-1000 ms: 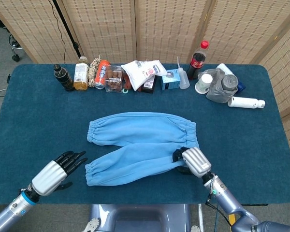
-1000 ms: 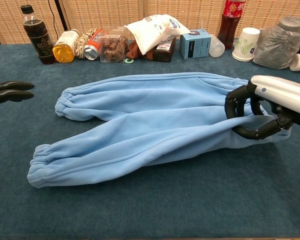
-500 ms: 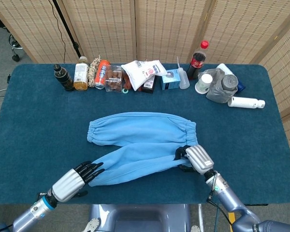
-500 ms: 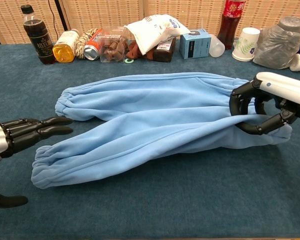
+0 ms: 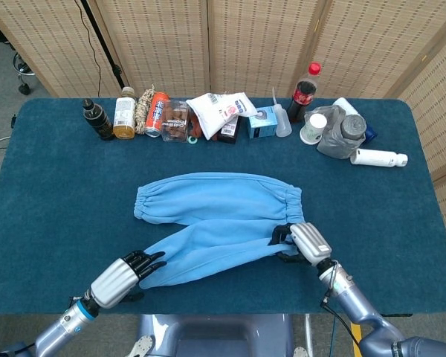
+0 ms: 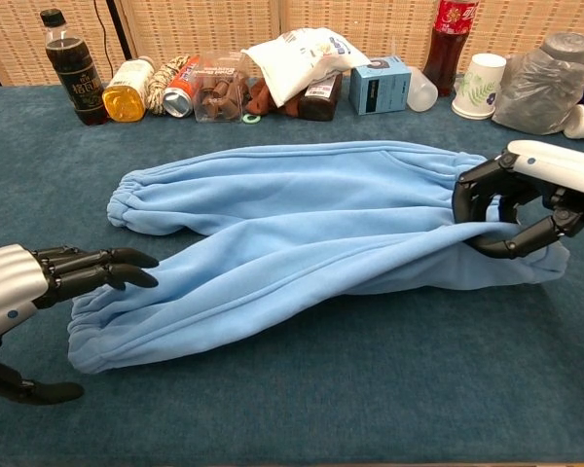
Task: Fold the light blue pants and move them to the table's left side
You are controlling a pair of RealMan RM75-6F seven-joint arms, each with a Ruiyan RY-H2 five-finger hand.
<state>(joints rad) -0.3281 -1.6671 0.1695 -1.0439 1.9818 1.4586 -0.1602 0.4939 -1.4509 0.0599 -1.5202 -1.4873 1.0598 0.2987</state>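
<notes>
The light blue pants (image 5: 215, 216) lie flat across the middle of the blue table (image 5: 52, 193), with the leg cuffs to the left and the waist to the right. In the chest view the pants (image 6: 302, 224) fill the centre. My left hand (image 5: 125, 275) reaches the cuff of the near leg. Its fingers (image 6: 97, 272) are stretched out over the cuff and the thumb is apart below, so nothing is gripped. My right hand (image 5: 303, 242) holds the near waist corner, with the fingers (image 6: 487, 190) curled around a slightly raised fold of fabric.
Along the back edge stand a dark bottle (image 5: 97, 119), a yellow bottle (image 5: 124, 113), an orange can (image 5: 157, 114), a white bag (image 5: 221, 109), a blue box (image 5: 263, 122), a cola bottle (image 5: 304, 91), a paper cup (image 5: 314, 128) and a grey bag (image 5: 340, 132). A white bottle (image 5: 377, 158) lies at the far right.
My left hand has moved right from the bare table onto the near leg's cuff, and the cuff has shifted slightly right. My right hand keeps its hold and has drawn the waist a little rightward.
</notes>
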